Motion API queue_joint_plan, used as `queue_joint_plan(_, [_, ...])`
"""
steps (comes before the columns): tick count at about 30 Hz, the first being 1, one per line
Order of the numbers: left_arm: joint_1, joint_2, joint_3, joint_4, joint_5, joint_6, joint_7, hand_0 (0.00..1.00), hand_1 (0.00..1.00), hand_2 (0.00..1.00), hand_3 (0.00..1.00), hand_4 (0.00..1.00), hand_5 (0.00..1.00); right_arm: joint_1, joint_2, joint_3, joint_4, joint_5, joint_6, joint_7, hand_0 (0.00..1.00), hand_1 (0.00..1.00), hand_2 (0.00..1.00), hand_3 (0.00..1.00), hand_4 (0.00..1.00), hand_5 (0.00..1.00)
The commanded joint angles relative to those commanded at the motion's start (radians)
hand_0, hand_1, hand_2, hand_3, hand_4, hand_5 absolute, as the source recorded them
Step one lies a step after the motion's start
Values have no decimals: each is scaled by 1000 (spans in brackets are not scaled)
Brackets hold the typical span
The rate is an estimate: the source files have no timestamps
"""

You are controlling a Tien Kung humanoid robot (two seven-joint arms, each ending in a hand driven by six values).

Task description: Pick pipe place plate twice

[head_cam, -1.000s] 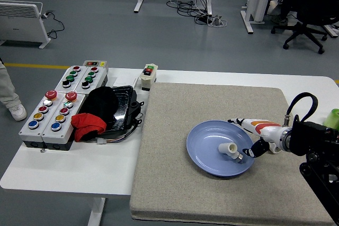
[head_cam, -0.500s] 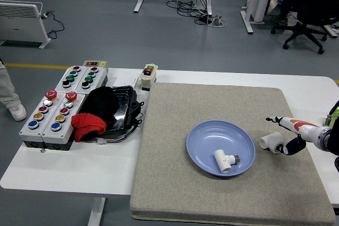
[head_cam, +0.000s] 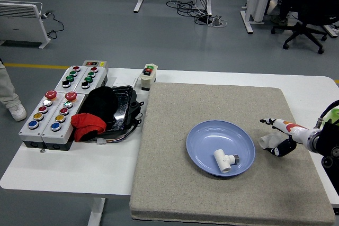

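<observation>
Nearest the lower edge, a grey mat [head_cam: 222, 183] covered the right part of the white bench [head_cam: 69, 175]. Right of centre on the mat sat a blue plate [head_cam: 201, 142], and a white pipe fitting [head_cam: 225, 160] lay inside it toward its lower right. Just right of the plate, a second white pipe piece [head_cam: 266, 141] rested on the mat. The right robot hand [head_cam: 280, 135] came in from the right edge with its fingers spread around that piece, one finger [head_cam: 269, 122] stretched above it and a dark one [head_cam: 283, 148] curled below; whether they gripped it could not be told. At middle left sat a black tray [head_cam: 123, 110] holding black and red cloth [head_cam: 89, 123]. Beside it, at the left edge, stood grey button boxes [head_cam: 50, 115]. A small switch box [head_cam: 149, 75] stood toward the bench's far edge.
</observation>
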Motion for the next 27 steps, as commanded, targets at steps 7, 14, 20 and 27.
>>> queue_joint_plan(7, [2, -1, -3, -1, 3, 0, 2, 625, 572, 577, 595, 283, 998, 23, 31, 18, -88, -50, -56, 3, 914, 873, 963, 952, 732, 114])
queue_joint_plan(14, [3, -1, -5, -1, 5, 0, 2, 625, 572, 577, 595, 284, 998, 21, 32, 21, -120, -57, -57, 4, 827, 769, 793, 903, 730, 116])
queue_joint_plan(20, [2, 1, -8, 0, 13, 1, 4, 625, 573, 577, 596, 284, 998, 15, 28, 23, -123, -66, -95, 35, 677, 643, 612, 791, 693, 96])
queue_joint_plan(27, [1, 1, -11, 0, 19, 1, 6, 625, 573, 577, 595, 284, 998, 8, 25, 20, -122, -58, -114, 48, 466, 504, 508, 702, 635, 72])
